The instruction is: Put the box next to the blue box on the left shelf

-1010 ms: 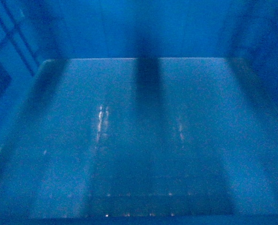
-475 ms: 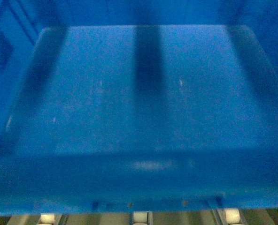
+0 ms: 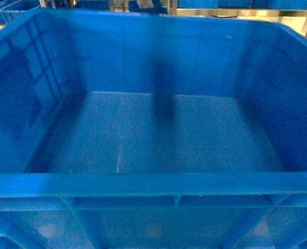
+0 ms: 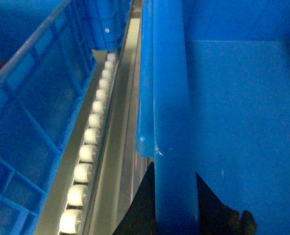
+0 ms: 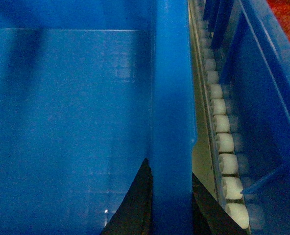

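The box (image 3: 158, 135), a big bright-blue crate, fills the head view with its thick near rim (image 3: 153, 184) low in the frame. My left gripper (image 4: 174, 169) is shut on the box's left wall (image 4: 169, 98), one black finger (image 4: 142, 205) outside and one inside. At the opposite side, the right gripper (image 5: 169, 166) is shut on the right wall (image 5: 172, 73), its fingers (image 5: 135, 200) either side of the rim. Another blue box (image 4: 32, 98) stands just left of the held one, beyond a roller track. Neither gripper shows in the head view.
White rollers (image 4: 88, 152) in a metal rail run along the box's left side, and a matching roller row (image 5: 223, 142) runs along its right. A further blue crate (image 5: 267, 98) stands to the right. More blue crates and a shelf rail (image 3: 226, 11) lie behind.
In the head view the box has dropped and moved away. Earlier its floor filled most of the frame; now its walls, near rim and the shelf behind show.
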Tool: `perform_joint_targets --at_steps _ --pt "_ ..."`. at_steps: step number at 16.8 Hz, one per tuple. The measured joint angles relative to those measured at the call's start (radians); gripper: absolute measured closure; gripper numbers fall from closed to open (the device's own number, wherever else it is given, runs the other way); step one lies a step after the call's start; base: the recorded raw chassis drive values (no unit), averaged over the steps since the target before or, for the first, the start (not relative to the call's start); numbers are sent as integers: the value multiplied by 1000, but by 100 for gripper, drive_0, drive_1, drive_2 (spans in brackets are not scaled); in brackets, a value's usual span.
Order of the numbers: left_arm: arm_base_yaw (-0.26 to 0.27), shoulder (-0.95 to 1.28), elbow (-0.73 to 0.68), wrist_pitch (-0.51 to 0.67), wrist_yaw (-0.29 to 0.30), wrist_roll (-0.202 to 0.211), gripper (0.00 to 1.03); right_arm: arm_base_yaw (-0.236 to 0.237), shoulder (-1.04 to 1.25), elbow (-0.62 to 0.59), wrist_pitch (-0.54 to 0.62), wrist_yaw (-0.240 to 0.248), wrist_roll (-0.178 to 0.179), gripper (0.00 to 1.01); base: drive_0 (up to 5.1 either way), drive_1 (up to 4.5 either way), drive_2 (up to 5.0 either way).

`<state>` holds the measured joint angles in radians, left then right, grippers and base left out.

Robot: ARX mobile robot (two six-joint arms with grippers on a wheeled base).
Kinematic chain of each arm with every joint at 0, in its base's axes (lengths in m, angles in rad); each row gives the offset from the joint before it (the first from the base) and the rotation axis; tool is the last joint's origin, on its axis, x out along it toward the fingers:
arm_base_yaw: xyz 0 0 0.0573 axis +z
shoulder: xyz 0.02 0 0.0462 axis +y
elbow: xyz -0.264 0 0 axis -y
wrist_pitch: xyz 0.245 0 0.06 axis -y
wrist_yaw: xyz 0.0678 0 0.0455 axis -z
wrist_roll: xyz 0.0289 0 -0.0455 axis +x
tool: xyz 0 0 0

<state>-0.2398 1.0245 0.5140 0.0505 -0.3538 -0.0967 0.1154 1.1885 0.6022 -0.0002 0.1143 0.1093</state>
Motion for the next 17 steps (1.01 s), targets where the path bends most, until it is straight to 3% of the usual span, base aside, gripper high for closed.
perform_joint_targets --at_steps 6,11,12,13,15,16,17 --pt "51 69 42 -101 57 0 96 13 17 2 -79 -21 24 92 0 0 0" --pt "73 75 -28 -77 84 -22 96 49 -1 -42 -89 8 39 92 0 0 0" --pt "71 58 -29 -105 84 -29 96 49 -21 -42 -115 4 26 86 0 0 0" --pt "69 45 -29 -116 76 -10 90 50 -45 -43 -140 8 12 76 0 0 0" --pt "64 11 -34 -72 3 53 68 66 -111 -43 -124 30 -6 54 0 0 0" --pt "65 -51 -31 -25 -89 74 57 76 -154 -39 -90 90 -15 42 0 0 0" --pt "72 -111 -11 10 -145 78 46 65 -203 -22 -63 157 -14 31 0 0 0"
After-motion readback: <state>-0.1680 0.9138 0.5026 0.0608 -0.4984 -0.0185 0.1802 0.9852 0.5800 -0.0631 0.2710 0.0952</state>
